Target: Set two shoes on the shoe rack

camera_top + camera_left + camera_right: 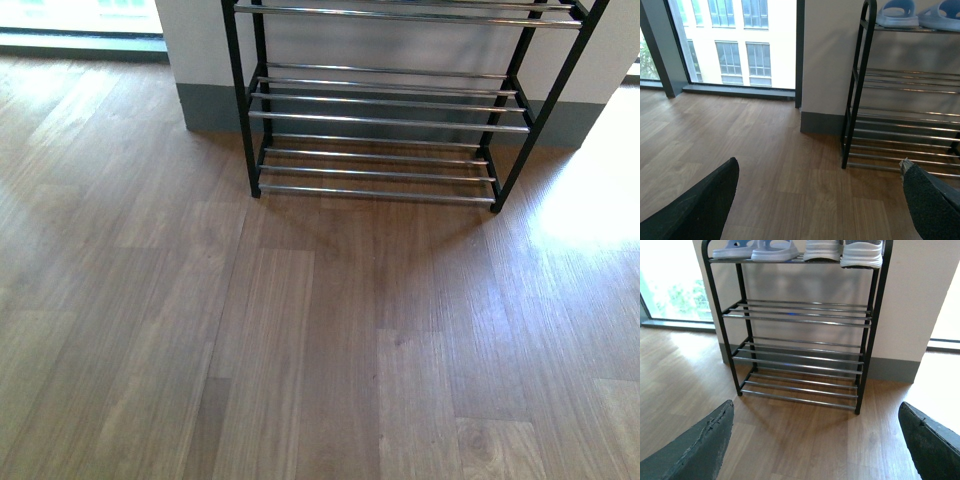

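Both grey sneakers (844, 251) sit on the shoe rack's (872, 335) top tier, upper right of frame; my left gripper (820, 200) and right gripper (815, 442) gape empty. Job looks finished.

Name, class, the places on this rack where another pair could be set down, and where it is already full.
The shoe rack has three bare tiers of chrome bars below the top one, bordered by the black side frames. The top tier is crowded: pale blue slippers sit beside two white-soled shoes. The wood floor in front is bare too.
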Robot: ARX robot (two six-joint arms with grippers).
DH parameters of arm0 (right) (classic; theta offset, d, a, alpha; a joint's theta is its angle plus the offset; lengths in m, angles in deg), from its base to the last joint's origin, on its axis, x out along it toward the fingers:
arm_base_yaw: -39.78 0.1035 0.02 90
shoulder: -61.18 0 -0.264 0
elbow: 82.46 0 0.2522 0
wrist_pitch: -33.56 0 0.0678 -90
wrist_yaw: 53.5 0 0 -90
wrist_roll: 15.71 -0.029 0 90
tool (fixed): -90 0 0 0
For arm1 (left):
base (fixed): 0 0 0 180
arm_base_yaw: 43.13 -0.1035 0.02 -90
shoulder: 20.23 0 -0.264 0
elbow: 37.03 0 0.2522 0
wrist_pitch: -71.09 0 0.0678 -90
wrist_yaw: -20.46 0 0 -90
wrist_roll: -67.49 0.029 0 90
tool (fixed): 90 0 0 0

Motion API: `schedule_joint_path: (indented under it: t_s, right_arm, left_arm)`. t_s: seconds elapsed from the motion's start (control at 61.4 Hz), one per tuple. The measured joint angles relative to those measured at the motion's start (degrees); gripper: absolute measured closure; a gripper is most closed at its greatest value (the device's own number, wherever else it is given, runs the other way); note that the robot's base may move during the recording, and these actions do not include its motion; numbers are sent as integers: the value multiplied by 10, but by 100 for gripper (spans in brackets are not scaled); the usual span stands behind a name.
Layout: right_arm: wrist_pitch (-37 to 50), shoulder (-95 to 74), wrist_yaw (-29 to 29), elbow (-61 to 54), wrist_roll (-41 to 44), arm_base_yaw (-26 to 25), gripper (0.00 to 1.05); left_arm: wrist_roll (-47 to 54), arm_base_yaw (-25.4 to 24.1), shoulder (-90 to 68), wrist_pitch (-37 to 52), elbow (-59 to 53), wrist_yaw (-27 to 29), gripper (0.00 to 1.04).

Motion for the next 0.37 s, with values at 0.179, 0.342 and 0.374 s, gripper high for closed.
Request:
schedule_joint_path:
  t_s: [0.179,0.342,0.374]
  right_arm:
    - [0,0,0,0,0,0,9]
    - [0,0,0,0,0,0,9]
    - [0,0,0,0,0,0,9]
  left_arm:
    - [0,0,0,0,0,0,9]
    - [0,0,0,0,0,0,9]
    - [0,0,0,0,0,0,9]
